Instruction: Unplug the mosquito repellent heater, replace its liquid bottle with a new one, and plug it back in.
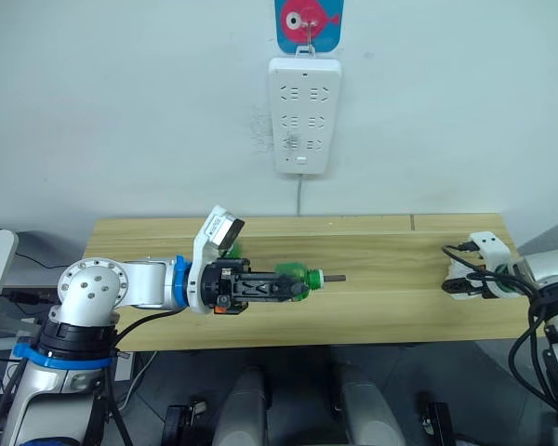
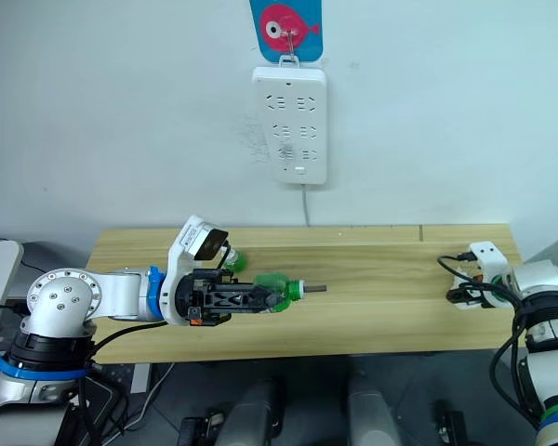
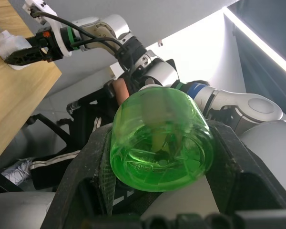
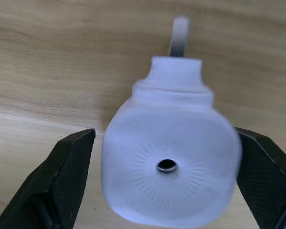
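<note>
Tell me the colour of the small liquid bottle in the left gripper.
Translucent green plastic bottle with a dark wick tip, clearest in the left wrist view.

a white, rounded mosquito repellent heater (image 4: 169,167) sits between the two black fingers (image 4: 62,181) of the right gripper (image 4: 168,183), one finger at each side of its body. its flat face has a small round hole at the centre, ringed by fine radiating lines. a narrower neck and a thin metal prong extend from its far end. a pale wooden table (image 4: 62,71) lies behind.
</note>
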Motion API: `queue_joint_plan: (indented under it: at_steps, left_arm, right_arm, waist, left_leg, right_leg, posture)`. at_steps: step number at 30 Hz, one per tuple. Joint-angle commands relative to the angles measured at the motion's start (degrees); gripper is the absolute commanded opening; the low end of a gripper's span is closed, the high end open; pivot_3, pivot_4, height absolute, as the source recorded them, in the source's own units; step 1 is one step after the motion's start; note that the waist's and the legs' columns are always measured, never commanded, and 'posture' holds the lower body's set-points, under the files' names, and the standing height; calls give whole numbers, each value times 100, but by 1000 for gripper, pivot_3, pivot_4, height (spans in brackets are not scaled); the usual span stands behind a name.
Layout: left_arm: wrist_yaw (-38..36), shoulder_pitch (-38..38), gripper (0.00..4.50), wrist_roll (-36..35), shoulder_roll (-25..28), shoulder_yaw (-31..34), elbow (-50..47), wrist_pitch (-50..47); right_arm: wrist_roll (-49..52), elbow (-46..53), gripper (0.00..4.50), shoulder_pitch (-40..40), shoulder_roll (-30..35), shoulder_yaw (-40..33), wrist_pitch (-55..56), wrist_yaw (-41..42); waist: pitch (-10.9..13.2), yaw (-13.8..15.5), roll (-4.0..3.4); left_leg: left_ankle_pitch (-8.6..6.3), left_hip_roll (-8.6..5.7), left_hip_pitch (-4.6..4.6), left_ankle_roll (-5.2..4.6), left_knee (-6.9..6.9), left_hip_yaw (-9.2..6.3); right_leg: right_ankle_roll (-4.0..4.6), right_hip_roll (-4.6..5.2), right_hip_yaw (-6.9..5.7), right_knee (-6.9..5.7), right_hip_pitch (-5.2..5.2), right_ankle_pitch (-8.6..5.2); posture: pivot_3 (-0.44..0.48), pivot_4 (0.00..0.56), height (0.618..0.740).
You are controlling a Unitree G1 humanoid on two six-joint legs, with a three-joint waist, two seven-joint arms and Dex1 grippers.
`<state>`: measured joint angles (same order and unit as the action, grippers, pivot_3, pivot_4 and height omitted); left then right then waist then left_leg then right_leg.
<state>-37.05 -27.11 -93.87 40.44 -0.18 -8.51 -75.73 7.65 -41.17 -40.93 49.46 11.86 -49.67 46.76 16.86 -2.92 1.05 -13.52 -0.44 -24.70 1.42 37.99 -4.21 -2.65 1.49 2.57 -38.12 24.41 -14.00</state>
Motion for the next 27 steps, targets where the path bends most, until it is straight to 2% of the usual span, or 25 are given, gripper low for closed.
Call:
queue_joint_plan:
  at_steps: [1, 5, 8, 11, 12, 13, 15, 18, 20, 22, 24, 27]
  left_arm:
    - [-115, 95, 2271, 21, -48, 168, -194, 82]
    - [109, 344, 2271, 148, -236, 343, -374, 419]
    - [351, 584, 2271, 821, -559, 446, -796, 1069]
    - [190, 771, 2271, 3127, -880, -24, -1342, 2882]
    - [8, 835, 2271, 4063, -912, -315, -1410, 3720]
    - [-73, 873, 2271, 4690, -1040, -480, -1346, 4368]
    - [-173, 923, 2271, 5671, -1235, -734, -1150, 5422]
    - [-288, 923, 2271, 6628, -1487, -1016, -885, 6464]
    - [-280, 896, 2271, 6871, -1675, -1053, -794, 6765]
    - [-299, 869, 2271, 7068, -1804, -1066, -778, 7001]
    - [-271, 882, 2271, 7171, -1916, -1070, -840, 7093]
    - [-330, 916, 2271, 7327, -1979, -1133, -966, 7252]
  right_arm:
    - [43, 1130, 4442, 116, 536, -233, -349, 356]
    - [633, 2665, 4442, 417, 798, -808, -1149, 593]
    - [1362, 3403, 4442, 435, 578, -1439, -2004, 696]
    - [2668, 3631, 4442, -45, -177, -2649, -3923, 570]
    - [3310, 3540, 4442, -119, -272, -2872, -4182, 429]
    - [4042, 3536, 4442, -111, -326, -3003, -4251, 235]
    - [5406, 3411, 4442, -59, -326, -3070, -4283, -400]
    - [7422, 3128, 4442, -23, -389, -2956, -4283, -1741]
    - [8772, 3080, 4442, 57, -412, -2705, -4039, -2826]
    - [10156, 3379, 4442, 355, -468, -2224, -3174, -4209]
    - [10535, 3783, 4442, 480, -882, -2095, -2634, -4996]
    - [10535, 4262, 4442, 550, -1514, -2148, -2232, -5744]
  waist:
    - [0, -1, 0]
    - [-2, -4, 0]
    - [-3, -16, 0]
    - [-3, -19, 1]
    - [-3, -11, 0]
    - [-5, 3, -3]
    - [-7, 63, -2]
    - [-7, 110, -2]
    - [-7, 109, -1]
    - [-12, 105, 7]
    - [-14, 87, 10]
    - [-14, 16, 9]
  left_leg:
    - [0, 0, 0, 0, 0, -1]
    - [0, 3, 1, 0, -1, -8]
    - [0, 5, 1, 1, -1, -12]
    - [2, 3, 3, 4, 1, -11]
    - [7, 2, 3, 13, 0, -6]
    - [13, 1, 3, 22, -2, -3]
    - [13, -1, 2, 24, -7, 2]
    - [12, -6, -3, 21, -5, 5]
    - [12, -10, -5, 20, -1, 10]
    - [12, -10, -5, 19, 3, 15]
    - [11, -7, -5, 19, 5, 13]
    - [11, -1, -4, 19, 4, 10]
  right_leg:
    - [0, 1, -1, 1, 0, 0]
    - [0, 0, -9, 1, -2, 0]
    - [0, 0, -6, 0, -2, 0]
    - [3, 2, -3, 4, -6, 4]
    - [6, 2, -2, 3, -6, 5]
    - [9, 2, -6, 7, -7, 9]
    - [12, 3, -7, 13, -10, 11]
    - [12, 11, -8, 20, -12, 11]
    - [6, 16, -4, 20, -13, 15]
    - [1, 17, 1, 18, -13, 18]
    - [-1, 14, -3, 16, -15, 18]
    - [-2, 6, -1, 5, -9, 18]
  posture:
    - [-47, 269, 740]
    - [-68, 259, 740]
    - [-81, 255, 740]
    - [-85, 252, 740]
    - [-84, 250, 740]
    - [-84, 248, 740]
    - [-80, 247, 740]
    - [-73, 244, 740]
    - [-76, 243, 740]
    - [-77, 243, 740]
    - [-74, 242, 740]
    - [-73, 243, 740]
